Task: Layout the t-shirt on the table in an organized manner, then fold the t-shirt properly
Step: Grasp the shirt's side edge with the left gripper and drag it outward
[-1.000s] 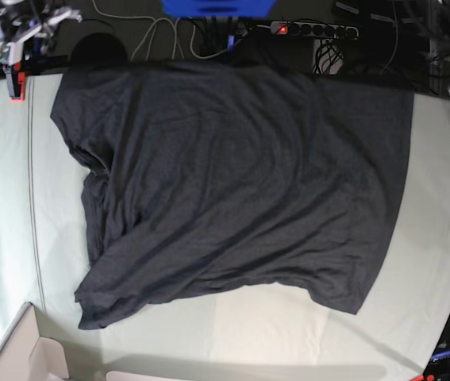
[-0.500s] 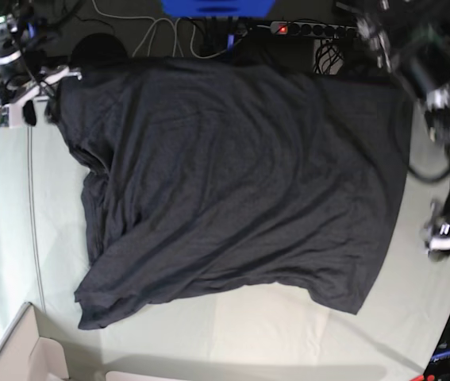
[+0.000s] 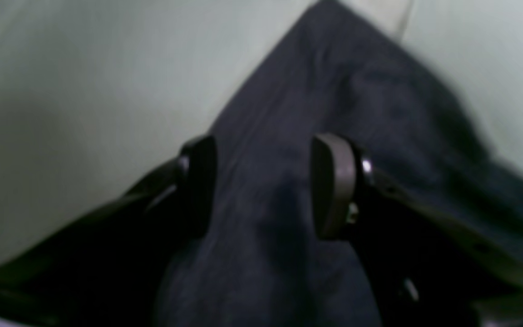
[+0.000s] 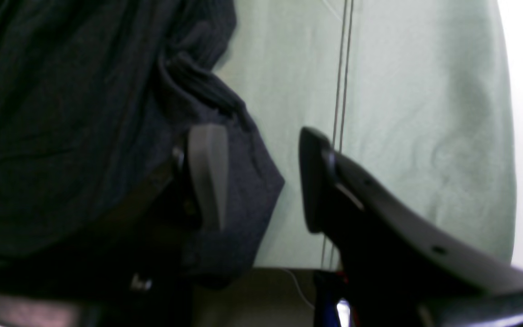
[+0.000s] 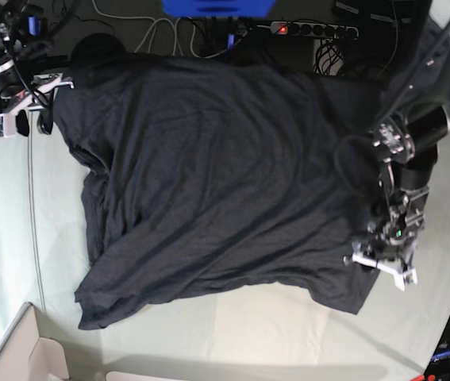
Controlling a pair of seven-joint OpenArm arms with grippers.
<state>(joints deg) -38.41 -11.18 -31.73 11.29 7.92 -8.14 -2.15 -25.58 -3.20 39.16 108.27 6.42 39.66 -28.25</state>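
Observation:
The black t-shirt (image 5: 232, 182) lies spread over the pale grey-green table (image 5: 2, 238), plain side up, its left side creased and its lower hem uneven. My left gripper (image 5: 379, 266) hangs over the shirt's lower right corner. In the left wrist view this left gripper (image 3: 263, 186) is open, with dark t-shirt (image 3: 379, 113) cloth flat beneath the gap. My right gripper (image 5: 20, 123) sits at the shirt's upper left sleeve. In the right wrist view the right gripper (image 4: 261, 179) is open, straddling the edge of the t-shirt (image 4: 61, 113).
A cardboard box (image 5: 18, 353) stands at the front left corner. A power strip (image 5: 312, 30) and cables lie beyond the table's far edge. A dark seam line (image 5: 34, 238) runs down the table cloth on the left.
My left arm has swung in from the far right and come down onto the shirt's lower right corner. The right gripper has moved in to the upper left sleeve. The shirt has not moved.

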